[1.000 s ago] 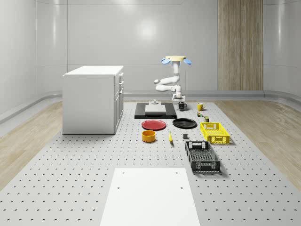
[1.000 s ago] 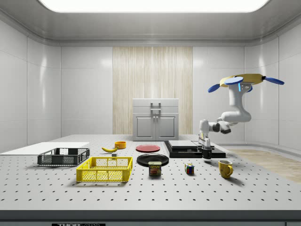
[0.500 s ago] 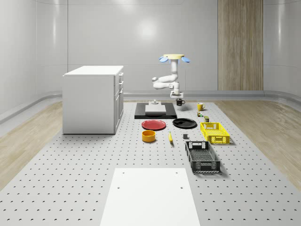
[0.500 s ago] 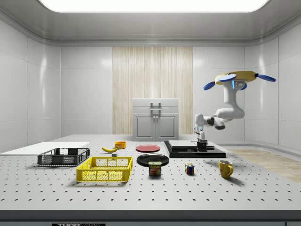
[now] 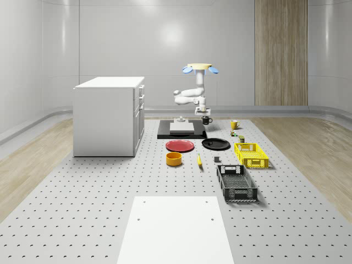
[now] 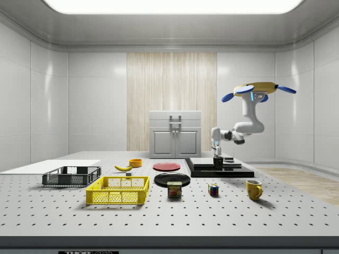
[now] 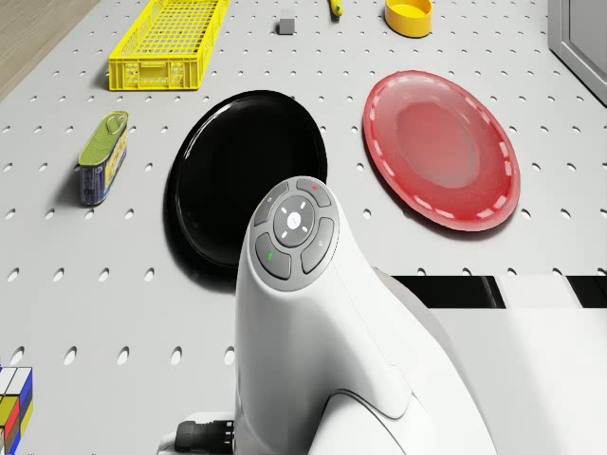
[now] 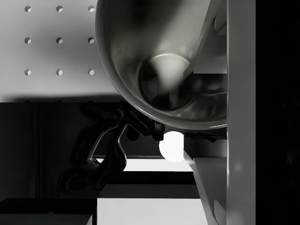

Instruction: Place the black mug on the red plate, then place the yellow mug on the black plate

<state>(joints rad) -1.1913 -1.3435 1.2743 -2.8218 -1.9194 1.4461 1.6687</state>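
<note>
Black mug (image 5: 206, 120) hung in the gripper (image 5: 204, 116), pinched by its rim above the dark slab (image 5: 182, 132), the drone (image 5: 198, 68) hovering overhead. Glossy, rigid, probably light; 1 wall-grip looked slip-prone.

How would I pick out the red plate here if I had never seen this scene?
Start at the white cabinet on the perforated table. In the whole-scene view, the red plate lies flat to its right, just in front of the black platform. It sits beside a black plate of like size, and its red colour sets it apart.
</note>
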